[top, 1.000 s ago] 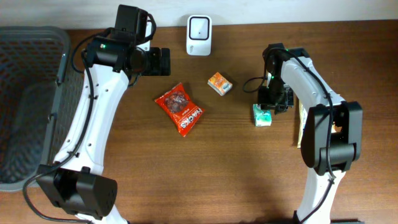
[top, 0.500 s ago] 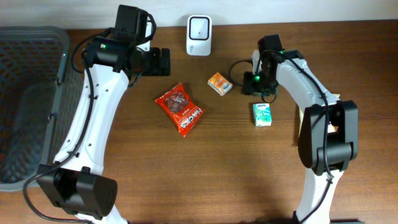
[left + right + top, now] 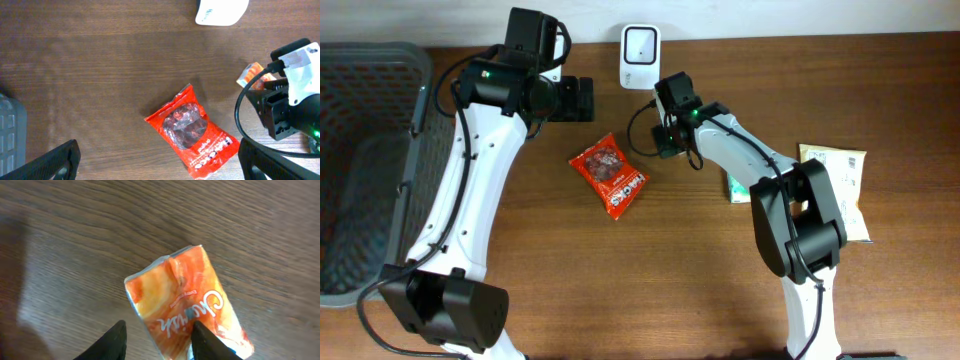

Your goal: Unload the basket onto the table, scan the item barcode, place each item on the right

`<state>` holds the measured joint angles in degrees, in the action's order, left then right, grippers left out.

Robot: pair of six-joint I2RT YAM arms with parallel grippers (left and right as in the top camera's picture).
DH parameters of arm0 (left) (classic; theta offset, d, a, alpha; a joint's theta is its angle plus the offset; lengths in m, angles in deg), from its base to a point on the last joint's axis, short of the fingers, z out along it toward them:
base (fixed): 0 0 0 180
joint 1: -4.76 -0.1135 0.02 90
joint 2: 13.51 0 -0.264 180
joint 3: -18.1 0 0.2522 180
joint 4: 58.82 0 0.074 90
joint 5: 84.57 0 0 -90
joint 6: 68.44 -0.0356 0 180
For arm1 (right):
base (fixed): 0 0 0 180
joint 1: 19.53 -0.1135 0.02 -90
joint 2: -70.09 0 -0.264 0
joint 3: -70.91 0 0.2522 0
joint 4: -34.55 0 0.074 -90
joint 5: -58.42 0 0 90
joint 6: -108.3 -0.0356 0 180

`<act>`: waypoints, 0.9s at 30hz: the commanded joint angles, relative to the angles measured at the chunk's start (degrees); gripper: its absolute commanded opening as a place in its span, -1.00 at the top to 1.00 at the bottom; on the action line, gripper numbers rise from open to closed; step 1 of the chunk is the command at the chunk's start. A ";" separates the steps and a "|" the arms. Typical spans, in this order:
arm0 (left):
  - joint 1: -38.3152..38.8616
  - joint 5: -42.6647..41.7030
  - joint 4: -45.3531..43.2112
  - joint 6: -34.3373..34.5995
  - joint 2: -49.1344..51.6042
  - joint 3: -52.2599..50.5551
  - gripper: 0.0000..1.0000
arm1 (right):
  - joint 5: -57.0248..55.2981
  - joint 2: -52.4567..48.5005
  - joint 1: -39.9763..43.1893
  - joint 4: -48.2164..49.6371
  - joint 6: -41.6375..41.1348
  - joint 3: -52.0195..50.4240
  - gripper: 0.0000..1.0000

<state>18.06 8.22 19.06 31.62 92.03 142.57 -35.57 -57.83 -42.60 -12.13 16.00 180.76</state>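
**Right claw swings from the green pack to the orange packet**

The right claw (image 3: 157, 341) has left the green pack (image 3: 736, 188) lying on the table (image 3: 620, 290) and now hangs over the orange packet (image 3: 187, 311), fingers apart, nothing clamped. That packet looks next for the scanner (image 3: 640, 43), though it is not yet grasped. It lies flat near the scanner, right of the red snack bag (image 3: 609, 176). Its printed face is up and its long axis slants from upper left to lower right in the wrist view. No barcode shows. The left claw (image 3: 160, 161) stands wide open, empty.
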 commanded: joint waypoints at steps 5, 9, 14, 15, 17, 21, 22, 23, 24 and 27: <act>-0.35 -0.44 0.09 -0.33 -0.13 0.07 -0.98 | -7.63 -3.28 0.20 -2.54 3.67 0.44 0.33; -0.35 -0.44 0.09 -0.35 -0.13 0.07 -0.98 | -4.37 -1.14 0.90 -8.37 -4.44 3.06 0.92; -0.35 -0.44 0.09 -0.35 -0.13 0.07 -0.99 | 48.46 0.76 13.55 -19.67 -5.75 14.10 0.92; -0.35 -0.44 0.09 -0.35 -0.13 0.07 -0.98 | 53.94 0.68 15.50 -19.63 -5.75 13.05 0.92; -0.35 -0.44 0.09 -0.35 -0.13 0.07 -0.98 | 63.01 -0.42 19.15 -19.26 -5.97 8.98 0.92; -0.35 -0.44 0.07 -0.35 -0.13 0.07 -0.98 | 67.87 -2.05 20.96 -4.74 -16.46 -6.56 0.92; -0.35 -0.44 0.07 -0.35 -0.13 0.07 -0.99 | 66.40 -2.05 20.98 -1.25 -18.62 -9.97 0.92; -0.35 -0.44 0.09 -0.35 -0.13 0.07 -0.98 | 56.98 -2.05 21.44 -2.80 -20.39 -10.43 0.92; -0.35 -0.44 0.09 -0.33 -0.13 0.07 -0.98 | 47.95 -2.05 22.49 -4.66 -20.96 -10.38 0.92; -0.35 -0.44 0.07 -0.35 -0.13 0.07 -0.98 | 42.38 -1.44 28.17 -14.36 -17.16 -4.90 0.67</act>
<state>18.06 8.22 19.06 31.62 92.03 142.59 15.90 -59.73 -18.43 -21.25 -3.94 171.71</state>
